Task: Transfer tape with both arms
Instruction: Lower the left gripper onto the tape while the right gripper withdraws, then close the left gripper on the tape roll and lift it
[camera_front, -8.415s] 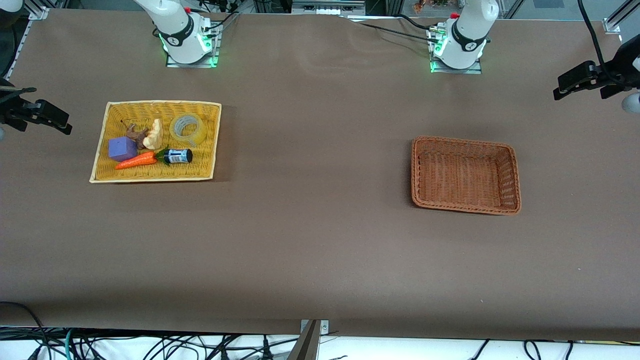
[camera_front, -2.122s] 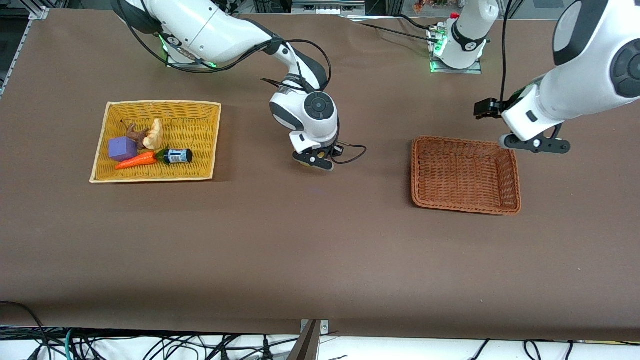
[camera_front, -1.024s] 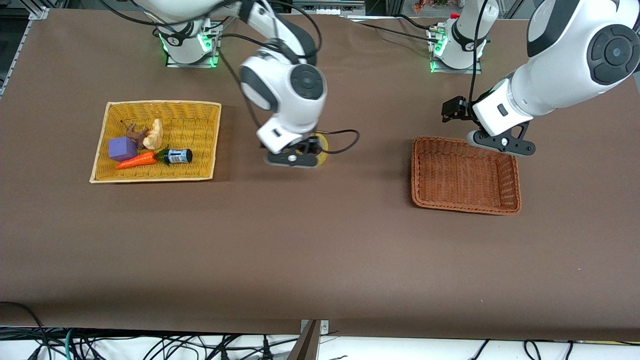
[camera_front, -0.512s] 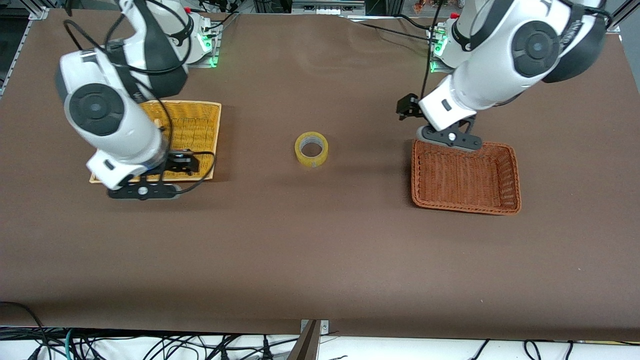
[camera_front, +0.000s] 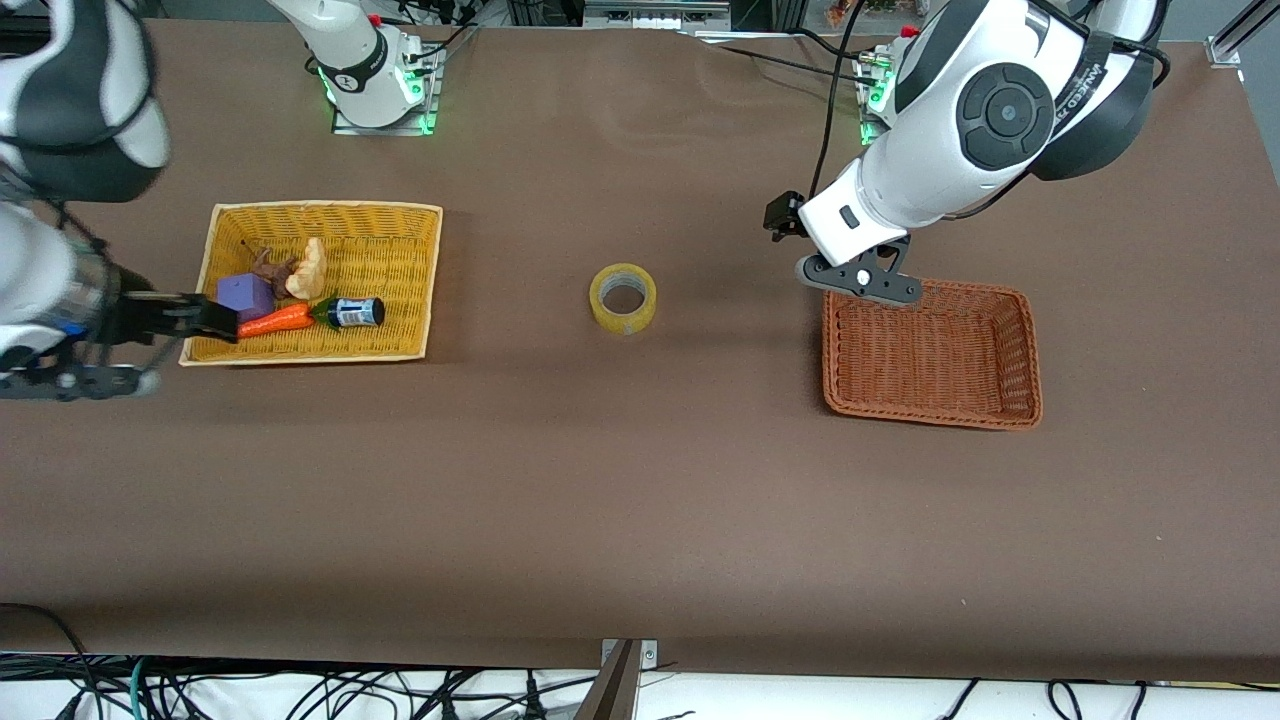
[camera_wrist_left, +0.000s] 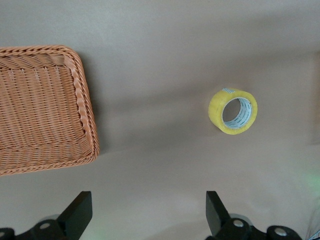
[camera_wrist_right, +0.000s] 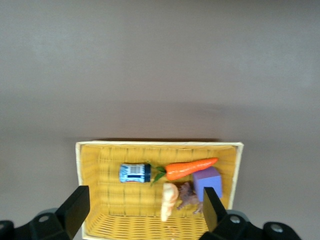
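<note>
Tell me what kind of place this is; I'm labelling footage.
Most likely a robotics lab bench: two white arms bolted to a brown-covered table, loose cables along its edge, and staged props, namely tape between a yellow basket and a brown basket.

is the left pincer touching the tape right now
Apart. The left wrist view shows bare table between the open left pincer and the tape, which lies alone on the table.

The tape (camera_wrist_left: 233, 111) rests on the brown table (camera_wrist_left: 160, 50), lying flat so its round hole shows, well apart from the brown wicker basket (camera_wrist_left: 84, 107). The basket holds nothing in its visible part. The left gripper (camera_wrist_left: 148, 216) hangs above bare table, fingers (camera_wrist_left: 79, 212) spread wide.
</note>
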